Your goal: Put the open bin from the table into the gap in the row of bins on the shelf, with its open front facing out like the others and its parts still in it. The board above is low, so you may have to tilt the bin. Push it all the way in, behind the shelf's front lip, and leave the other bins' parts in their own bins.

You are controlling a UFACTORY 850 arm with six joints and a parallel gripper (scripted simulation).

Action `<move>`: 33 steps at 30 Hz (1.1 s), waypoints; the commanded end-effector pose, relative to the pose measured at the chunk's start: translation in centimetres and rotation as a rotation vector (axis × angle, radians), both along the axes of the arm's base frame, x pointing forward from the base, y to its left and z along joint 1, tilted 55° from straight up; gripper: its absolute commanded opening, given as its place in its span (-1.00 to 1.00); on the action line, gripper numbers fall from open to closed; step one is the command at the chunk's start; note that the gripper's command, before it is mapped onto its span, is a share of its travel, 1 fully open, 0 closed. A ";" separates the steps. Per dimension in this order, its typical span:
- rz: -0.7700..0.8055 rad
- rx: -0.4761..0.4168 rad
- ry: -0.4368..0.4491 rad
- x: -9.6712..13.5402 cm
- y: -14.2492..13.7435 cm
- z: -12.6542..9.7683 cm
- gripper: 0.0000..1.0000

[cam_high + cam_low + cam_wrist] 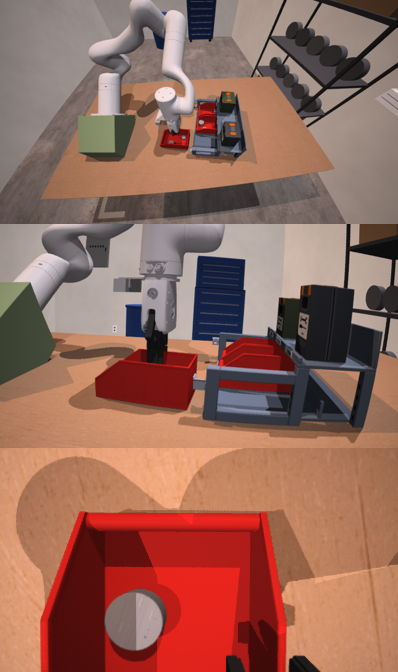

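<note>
- Wrist view shows the gripper (pixel 265 664) straddling the side wall of the open red plastic bin (pixel 165 573), fingers part-way apart, not clamped on it; one grey round disc (pixel 135 619) sits left of it.
- Top view shows a second grey disc (pixel 184 137) in that bin.
- Arm points straight down; bin rests on the desk (pixel 83 424), beside the grey metal shelf (pixel 256 375).

Top looks down, exterior sideways, wrist close; all share the bin (pixel 175 144).

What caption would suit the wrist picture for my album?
Looking down into the red bin: a grey disc on its floor, pincer fingers straddling one side wall.
</note>
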State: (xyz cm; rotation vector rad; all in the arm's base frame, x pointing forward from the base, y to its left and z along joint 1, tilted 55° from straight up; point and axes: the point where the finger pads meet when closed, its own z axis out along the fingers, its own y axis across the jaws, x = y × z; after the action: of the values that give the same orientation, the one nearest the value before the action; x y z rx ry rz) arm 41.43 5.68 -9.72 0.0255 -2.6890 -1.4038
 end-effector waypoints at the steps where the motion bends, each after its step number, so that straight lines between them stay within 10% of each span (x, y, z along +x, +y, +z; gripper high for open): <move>1: -0.001 -0.001 -0.001 0.1 -0.1 0.0 -0.41; 33: -0.001 -0.001 -0.001 1.0 -7.8 5.4 -0.41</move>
State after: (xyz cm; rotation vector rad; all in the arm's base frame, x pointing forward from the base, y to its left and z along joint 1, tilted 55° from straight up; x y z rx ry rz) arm 42.26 -0.50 -5.52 0.0243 -2.6933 -1.4023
